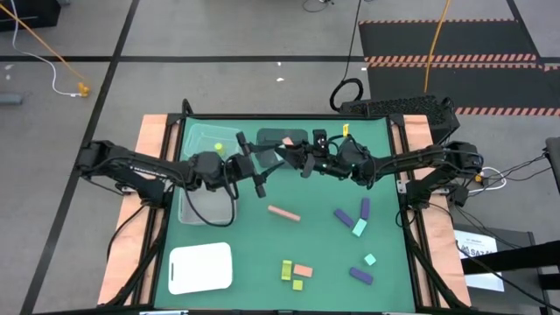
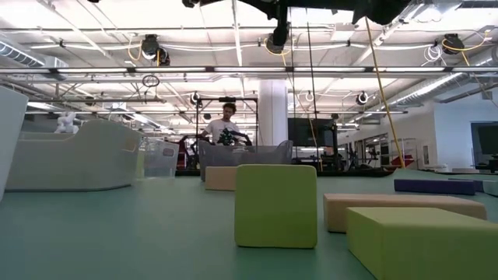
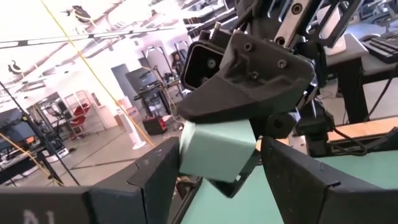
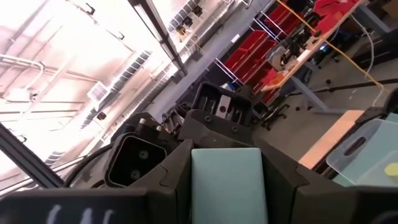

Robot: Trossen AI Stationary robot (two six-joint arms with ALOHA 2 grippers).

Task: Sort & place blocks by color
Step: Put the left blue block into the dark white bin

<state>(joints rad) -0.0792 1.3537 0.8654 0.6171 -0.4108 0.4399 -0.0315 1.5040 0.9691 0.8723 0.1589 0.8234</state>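
Currently both arms meet above the far half of the green surface [image 1: 262, 245], raised clear of it. The right tool [image 4: 227, 186] pinches a mint-teal cube [image 4: 227, 185] between its two dark fingers. The left tool [image 3: 217, 165] faces it at close range, its fingers spread on either side of the same cube without closing on it. On the surface lie the remaining small blocks: a salmon-orange bar [image 1: 283, 213] near centre, purple bars [image 1: 344, 217] and teal cubes [image 1: 360, 227] toward 4 o'clock, yellow-green cubes [image 1: 286, 269] at 6 o'clock. A clear plastic bin [image 1: 203, 175] sits toward 10 o'clock, a dark bin [image 1: 282, 137] at 12 o'clock, a white tray [image 1: 200, 267] at 7 o'clock.
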